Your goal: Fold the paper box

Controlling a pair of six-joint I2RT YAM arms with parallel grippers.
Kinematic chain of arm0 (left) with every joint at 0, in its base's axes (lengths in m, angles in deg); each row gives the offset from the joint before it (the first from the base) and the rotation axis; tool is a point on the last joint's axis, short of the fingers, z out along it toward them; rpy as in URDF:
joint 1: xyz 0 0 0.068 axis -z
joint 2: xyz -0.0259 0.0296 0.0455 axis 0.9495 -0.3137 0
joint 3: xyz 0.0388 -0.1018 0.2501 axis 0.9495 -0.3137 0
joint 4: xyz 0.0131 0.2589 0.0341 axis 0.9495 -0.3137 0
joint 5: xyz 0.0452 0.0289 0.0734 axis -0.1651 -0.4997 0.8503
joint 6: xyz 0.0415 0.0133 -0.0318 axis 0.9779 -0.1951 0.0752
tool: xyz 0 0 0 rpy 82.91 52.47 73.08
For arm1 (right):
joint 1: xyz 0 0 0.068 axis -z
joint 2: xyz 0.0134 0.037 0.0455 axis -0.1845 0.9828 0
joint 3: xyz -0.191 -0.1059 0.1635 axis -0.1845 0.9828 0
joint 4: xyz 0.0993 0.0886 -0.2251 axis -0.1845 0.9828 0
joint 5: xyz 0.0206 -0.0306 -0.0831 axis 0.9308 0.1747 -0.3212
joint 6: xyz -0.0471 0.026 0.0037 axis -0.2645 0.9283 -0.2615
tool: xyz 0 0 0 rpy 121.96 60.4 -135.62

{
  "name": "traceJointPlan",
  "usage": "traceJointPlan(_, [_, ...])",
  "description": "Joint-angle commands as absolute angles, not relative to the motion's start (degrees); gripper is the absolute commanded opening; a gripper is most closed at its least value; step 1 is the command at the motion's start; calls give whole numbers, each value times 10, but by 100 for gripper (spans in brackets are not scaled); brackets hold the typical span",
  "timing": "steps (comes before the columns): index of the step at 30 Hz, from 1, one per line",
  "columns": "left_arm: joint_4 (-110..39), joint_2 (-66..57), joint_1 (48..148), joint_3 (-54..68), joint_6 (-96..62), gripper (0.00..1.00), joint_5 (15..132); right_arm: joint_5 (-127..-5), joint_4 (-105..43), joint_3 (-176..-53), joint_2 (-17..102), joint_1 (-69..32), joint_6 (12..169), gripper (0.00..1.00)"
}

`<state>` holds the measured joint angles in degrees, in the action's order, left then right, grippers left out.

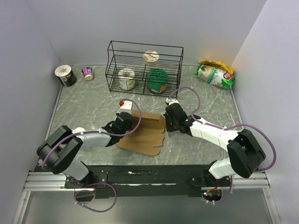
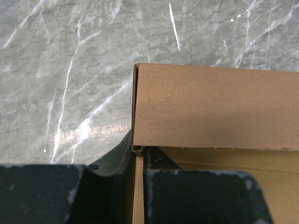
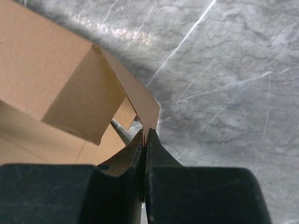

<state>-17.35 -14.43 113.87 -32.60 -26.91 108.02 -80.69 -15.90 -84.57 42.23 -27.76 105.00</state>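
The paper box point(image 1: 145, 130) is plain brown cardboard, partly folded, lying mid-table between the two arms. My left gripper point(image 1: 125, 122) is shut on its left side wall; the left wrist view shows that upright wall edge point(image 2: 138, 186) pinched between the black fingers, with a raised panel point(image 2: 215, 105) beyond. My right gripper point(image 1: 169, 122) is shut on a thin end flap at the box's right end. From the right wrist, that flap point(image 3: 145, 109) runs down into the closed jaws at the gripper point(image 3: 145, 136), beside a folded-up corner point(image 3: 70, 88).
A black wire rack point(image 1: 144, 67) with cups and a green tub stands behind the box. A dark can point(image 1: 65, 75) and a small cup point(image 1: 88, 73) lie at the back left. A snack bag point(image 1: 215, 73) lies at the back right. Walls close in on both sides.
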Motion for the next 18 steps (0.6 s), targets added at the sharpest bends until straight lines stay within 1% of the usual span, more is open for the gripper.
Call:
traceJointPlan(1, [-204, -167, 1173, -320, -289, 1, 1002, -722, -185, -894, 435, -316, 1094, 2])
traceJointPlan(12, [-204, -177, 1188, -313, -292, 1, 1003, -714, -176, -917, 435, -321, 1126, 3])
traceJointPlan(18, [-201, -179, 1189, -313, -294, 1, 998, -739, -227, -878, 420, -329, 1175, 3])
